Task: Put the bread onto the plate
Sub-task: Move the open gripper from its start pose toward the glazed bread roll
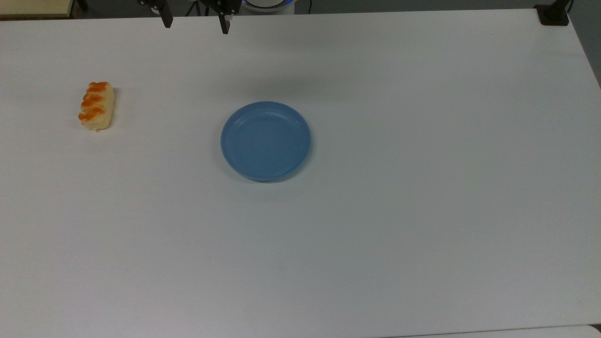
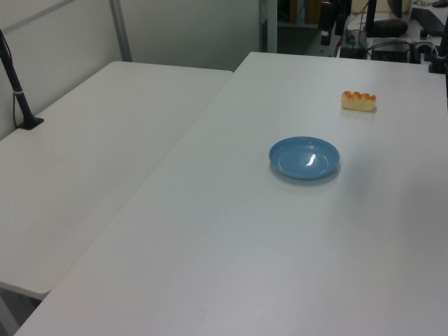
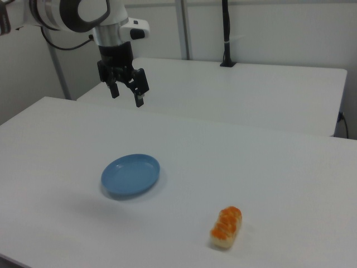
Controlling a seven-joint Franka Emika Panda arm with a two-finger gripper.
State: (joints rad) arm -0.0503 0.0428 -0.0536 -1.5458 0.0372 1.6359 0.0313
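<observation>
Top view: bread (image 1: 96, 106) lies on the white tabletop (image 1: 422, 211), well apart from the blue plate (image 1: 265, 141), toward the top view's left. Plate holds nothing. Claw (image 1: 193, 22) at the far edge, fingers spread wide, gripping nothing. Right view: claw (image 3: 126, 91) hangs above the tabletop, seemingly behind the plate (image 3: 130, 175); bread (image 3: 226, 226) sits nearer the camera.

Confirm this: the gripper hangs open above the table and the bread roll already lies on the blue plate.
Not quite. The gripper does hang open above the table, but the bread roll lies on the bare table, well apart from the blue plate, which holds nothing. The top view shows the gap plainly.
</observation>
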